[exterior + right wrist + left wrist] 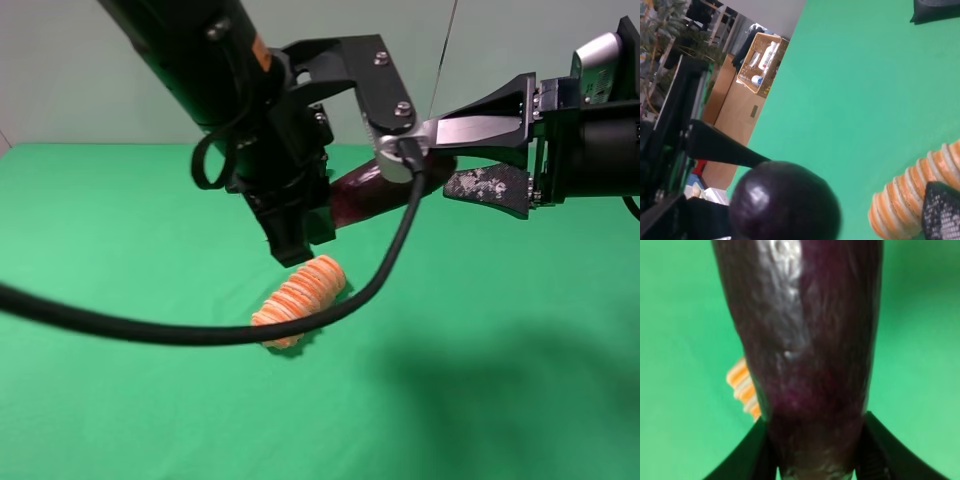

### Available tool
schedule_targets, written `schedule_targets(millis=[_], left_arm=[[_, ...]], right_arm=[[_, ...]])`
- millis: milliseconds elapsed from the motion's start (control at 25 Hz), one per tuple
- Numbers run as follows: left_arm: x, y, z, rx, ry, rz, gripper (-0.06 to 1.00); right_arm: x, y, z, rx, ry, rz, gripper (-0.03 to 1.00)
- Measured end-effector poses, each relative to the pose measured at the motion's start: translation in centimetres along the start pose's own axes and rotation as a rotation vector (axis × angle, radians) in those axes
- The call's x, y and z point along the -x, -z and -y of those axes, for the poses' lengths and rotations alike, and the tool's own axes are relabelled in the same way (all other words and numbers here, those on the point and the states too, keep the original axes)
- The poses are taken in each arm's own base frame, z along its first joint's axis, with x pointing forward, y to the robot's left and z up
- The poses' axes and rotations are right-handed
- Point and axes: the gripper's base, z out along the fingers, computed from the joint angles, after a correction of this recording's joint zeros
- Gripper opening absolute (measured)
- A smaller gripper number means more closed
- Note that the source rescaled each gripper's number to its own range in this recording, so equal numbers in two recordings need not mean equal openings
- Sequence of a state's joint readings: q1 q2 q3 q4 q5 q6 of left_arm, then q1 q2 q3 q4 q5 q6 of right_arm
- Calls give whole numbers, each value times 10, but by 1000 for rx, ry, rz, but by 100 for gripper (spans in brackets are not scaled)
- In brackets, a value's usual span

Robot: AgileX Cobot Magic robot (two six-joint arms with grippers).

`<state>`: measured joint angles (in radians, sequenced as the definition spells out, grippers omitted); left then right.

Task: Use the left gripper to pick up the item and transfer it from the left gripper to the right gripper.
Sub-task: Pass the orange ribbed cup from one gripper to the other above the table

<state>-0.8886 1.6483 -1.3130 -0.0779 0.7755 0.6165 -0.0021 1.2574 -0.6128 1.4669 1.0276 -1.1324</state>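
The dark purple eggplant (360,195) hangs in the air above the green table, held by my left gripper (345,205). In the left wrist view the eggplant (805,350) fills the picture, and the left gripper (815,460) is shut on its lower part. My right gripper (445,158) reaches in from the right, open, with its jaws above and below the eggplant's far end. In the right wrist view the rounded end of the eggplant (785,200) sits between the fingers of the right gripper (850,175), closer to one finger. I cannot tell whether they touch it.
The orange-and-white ribbed roll (300,300) lies on the green cloth (120,420) below the grippers; it also shows in the left wrist view (742,385) and the right wrist view (915,195). A thick black cable (150,328) loops across the front. A black pouch (935,10) lies farther off.
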Motion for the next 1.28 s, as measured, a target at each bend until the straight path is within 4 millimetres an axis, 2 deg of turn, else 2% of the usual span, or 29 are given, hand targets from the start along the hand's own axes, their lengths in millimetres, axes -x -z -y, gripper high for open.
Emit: schedule_targets(millis=[200,760,800,1040,1280], left_arm=[[12,-9,-1,-8,-14,4,0],[16,-11,-4,16,-18,33,0],[16,-11,-4,16,-18,34,0],[16,-11,-4,18,-19,37,0],[17,-11,-4,22,-19,43,0]], right_arm=[[0,0,0,1,0,-1,100],[-2,0,-5,56,5,-26,100],[-2,0,-5,58,9,-27,96],[-2,0,-6,67,46,-23,56],[0,0,-7,76,56,0,46]])
